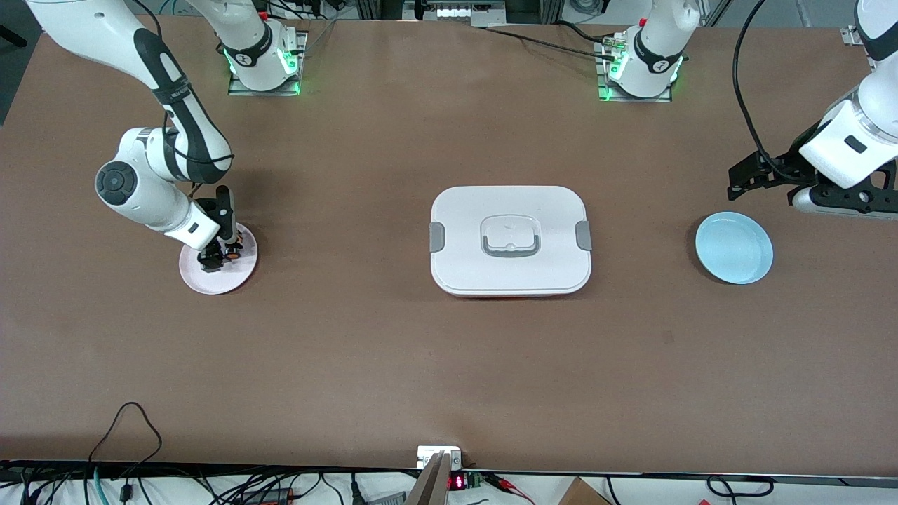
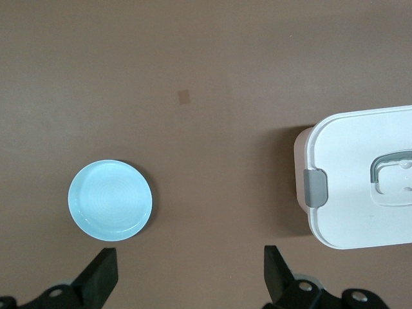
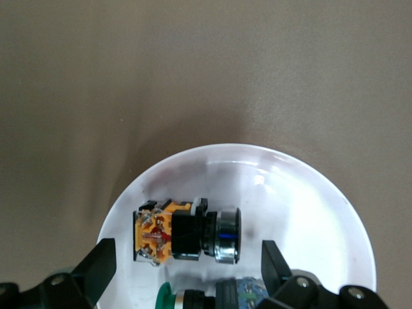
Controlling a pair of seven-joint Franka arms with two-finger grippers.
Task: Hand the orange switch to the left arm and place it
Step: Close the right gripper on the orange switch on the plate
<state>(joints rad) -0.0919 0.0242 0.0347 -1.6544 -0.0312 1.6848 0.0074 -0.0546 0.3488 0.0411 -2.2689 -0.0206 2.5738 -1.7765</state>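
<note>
On the pink plate (image 1: 217,270), the orange switch (image 3: 187,235) lies between the spread right claw (image 3: 187,270) fingers, long axis spanning them; the left claw (image 2: 190,273), spread, waits over the bench beside the blue plate (image 2: 111,199)

White box (image 1: 511,242) mid-table, pink plate (image 1: 242,270), blue plate (image 1: 734,247)

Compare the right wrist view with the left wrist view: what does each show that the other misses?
Only the right wrist view shows the orange switch lying on its side on the pale plate, with a green-capped switch beside it and the right gripper open around them. Only the left wrist view shows the empty blue plate and one end of the box, with the left gripper open above bare table. Both show the brown table.
</note>
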